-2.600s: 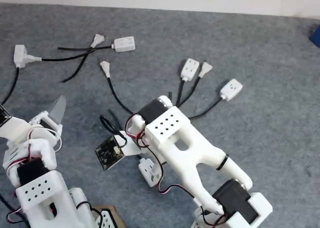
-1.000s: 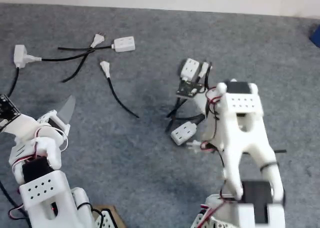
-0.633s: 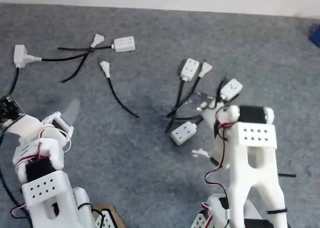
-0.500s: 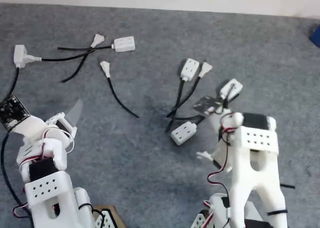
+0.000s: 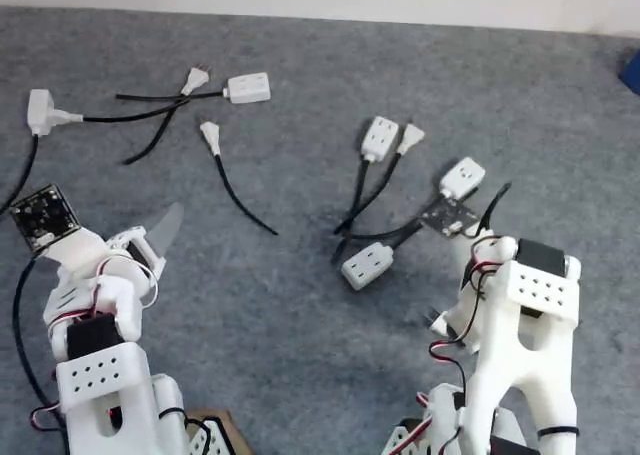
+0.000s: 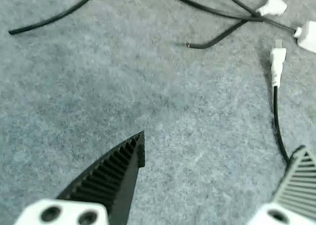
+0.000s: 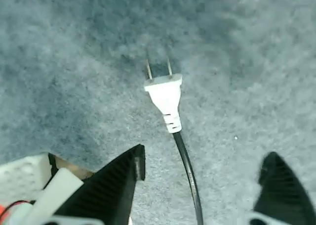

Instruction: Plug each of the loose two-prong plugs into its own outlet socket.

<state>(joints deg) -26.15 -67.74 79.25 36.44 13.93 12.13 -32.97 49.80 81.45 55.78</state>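
The right arm (image 5: 525, 305) had swung off the middle of the carpet (image 5: 290, 365) to the right side, uncovering the nearest socket (image 5: 367, 265); the left arm (image 5: 95, 315) had only crept a little forward. By my reading that set the right gripper (image 7: 205, 158) up for a pick rather than an insertion. Its jaws stood wide apart and empty, with a loose plug (image 7: 164, 94) lying on the carpet just beyond them, prongs pointing away, and its cord (image 7: 187, 170) running back between them. The left gripper (image 6: 220, 143) was likewise spread and holding nothing, with a second plug (image 6: 277, 62) lying ahead of it. Nothing was gripped, so the plugging itself looked still to come. The loose plug's cord ran out past the wrist, so where it led was hidden. A small white piece (image 5: 437, 322) beside the right arm might have been that plug or part of the gripper — I could not tell. Whether the far-left socket (image 5: 40, 110) already held a plug was too small to judge
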